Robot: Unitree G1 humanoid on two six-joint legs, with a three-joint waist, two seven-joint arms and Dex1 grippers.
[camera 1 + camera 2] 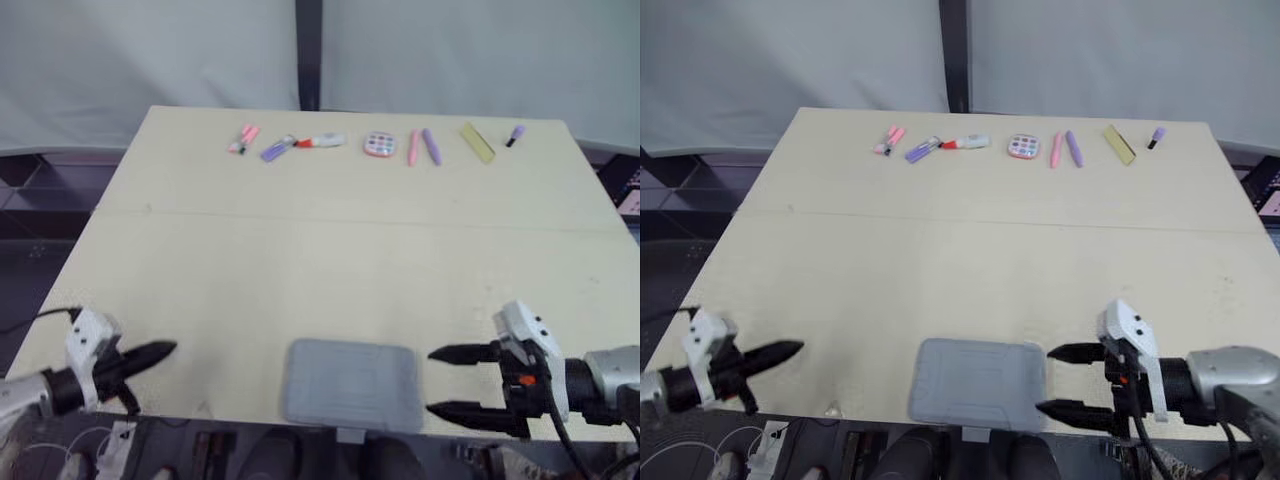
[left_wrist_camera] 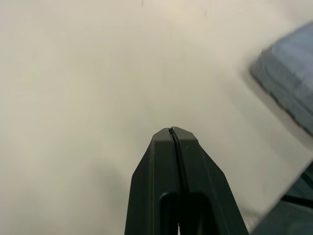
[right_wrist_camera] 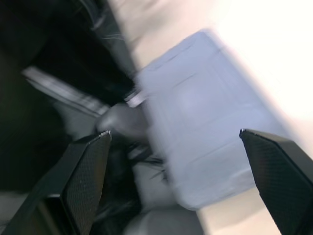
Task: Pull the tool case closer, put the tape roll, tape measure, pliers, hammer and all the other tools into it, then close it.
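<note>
A grey tool case (image 1: 352, 382) lies shut and flat at the table's near edge, in the middle; its corner (image 2: 291, 81) and lid (image 3: 205, 122) appear in the wrist views. My right gripper (image 1: 437, 381) stands open just right of the case, fingers pointing at its side, one finger (image 3: 85, 171) over the table's front edge. My left gripper (image 1: 170, 349) is shut and holds nothing, low over the bare table well left of the case, tip (image 2: 172, 131) pointing toward it.
Along the far edge of the table (image 1: 330, 250) lie small items: pink and purple markers (image 1: 243, 139), a red-and-white marker (image 1: 320, 142), a round pink palette (image 1: 379, 145), pink and purple pens (image 1: 422, 146), a yellow bar (image 1: 478, 142) and a small purple piece (image 1: 514, 134).
</note>
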